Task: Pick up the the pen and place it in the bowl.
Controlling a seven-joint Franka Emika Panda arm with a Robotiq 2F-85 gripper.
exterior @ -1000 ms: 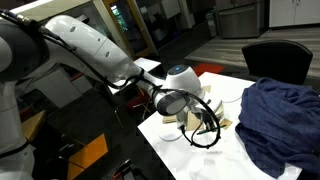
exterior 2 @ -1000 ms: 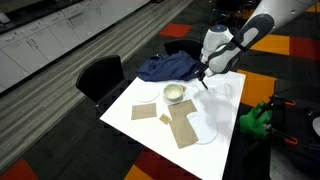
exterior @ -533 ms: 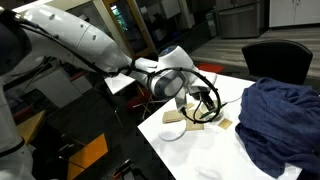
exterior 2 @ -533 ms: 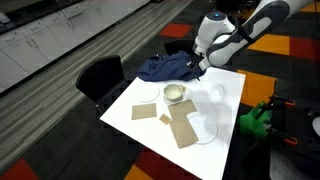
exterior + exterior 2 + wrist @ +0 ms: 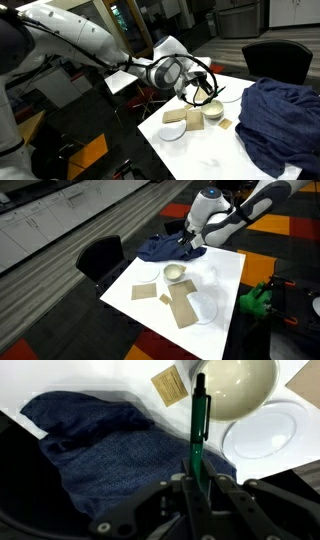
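You lifted the gripper, clamped on the pen, higher and farther from the bowl.

I log a white counter. A crumpled blue cloth covers one corner. The bowl stands near the middle, tan card pieces beside it, and a flat white dish near the opposite edge.
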